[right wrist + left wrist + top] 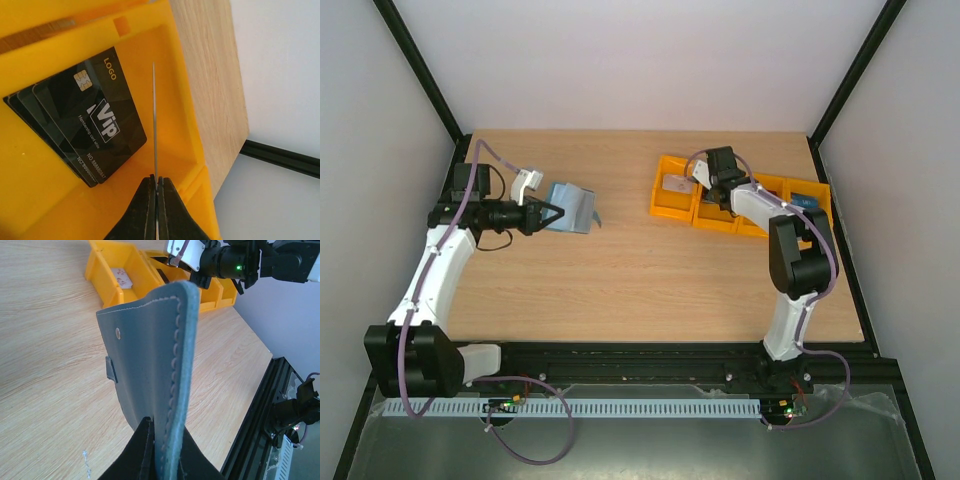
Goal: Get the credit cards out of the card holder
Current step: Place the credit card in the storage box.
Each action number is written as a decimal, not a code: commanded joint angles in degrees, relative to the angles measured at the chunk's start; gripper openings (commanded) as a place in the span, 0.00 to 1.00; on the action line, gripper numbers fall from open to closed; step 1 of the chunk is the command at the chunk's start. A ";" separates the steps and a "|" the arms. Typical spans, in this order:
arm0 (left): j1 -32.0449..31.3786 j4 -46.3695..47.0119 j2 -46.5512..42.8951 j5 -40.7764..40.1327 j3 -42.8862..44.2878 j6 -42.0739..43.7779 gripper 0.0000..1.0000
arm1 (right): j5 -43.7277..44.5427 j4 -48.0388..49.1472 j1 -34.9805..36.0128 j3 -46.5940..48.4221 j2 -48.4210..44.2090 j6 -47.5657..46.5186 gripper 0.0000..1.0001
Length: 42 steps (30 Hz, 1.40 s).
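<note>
The teal-blue card holder (572, 208) hangs clear of the table at the left, and my left gripper (546, 215) is shut on its near edge. In the left wrist view the card holder (150, 360) stands upright between the black fingers (135, 455), its stitched edge and snap stud facing me. My right gripper (156, 182) is shut on one thin credit card (154, 125), seen edge-on, over an orange bin (175, 70). Black credit cards (85, 120) lie stacked in that bin to the card's left. From above, the right gripper (710, 192) sits over the bins.
A row of orange bins (740, 200) stands at the table's back right, near the right edge. The leftmost bin (112, 270) holds a pale card (121, 277). Black frame posts and white walls enclose the wooden table (620, 280).
</note>
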 commanded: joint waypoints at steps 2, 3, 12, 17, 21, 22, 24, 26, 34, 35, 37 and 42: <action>0.61 -0.62 0.75 0.87 0.04 0.99 0.02 | -1.03 0.29 -0.40 2.31 3.13 -1.52 0.02; 0.65 -0.54 0.93 0.76 0.12 0.99 0.02 | -1.03 0.76 -0.37 2.45 3.60 -1.99 0.02; 0.74 -0.79 2.23 0.75 0.47 1.17 0.02 | 1.58 5.24 -0.41 0.59 5.53 -5.50 0.05; 0.80 -1.08 2.07 0.74 0.65 1.50 0.02 | 2.18 4.91 -0.37 -0.08 6.26 -6.19 0.21; 0.83 -1.11 1.99 0.79 0.67 1.52 0.02 | 1.75 4.03 -0.42 -0.04 5.91 -5.85 0.37; 0.83 -1.16 1.91 0.79 0.73 1.54 0.02 | 1.80 4.21 -0.38 -0.37 5.70 -5.92 0.40; 0.83 -1.18 1.61 0.87 0.59 1.51 0.02 | 1.65 5.00 -0.38 -1.03 5.22 -6.06 0.47; 0.83 -1.30 1.45 0.87 0.57 1.58 0.02 | 2.06 5.79 -0.39 -1.34 5.14 -6.37 0.53; 0.92 -1.29 1.03 1.14 0.64 1.52 0.02 | 3.16 8.25 -0.38 -1.93 3.12 -5.91 0.77; 0.87 -1.26 0.97 1.22 0.49 1.51 0.02 | 3.32 9.07 -0.38 -2.09 2.74 -5.85 0.79; 0.92 -1.30 0.64 1.16 0.42 1.51 0.02 | 4.26 9.89 -0.39 -1.97 2.75 -5.50 0.80; 1.04 -1.39 -0.26 1.75 0.38 1.54 0.02 | 2.05 9.19 -0.37 0.12 -1.59 3.80 0.79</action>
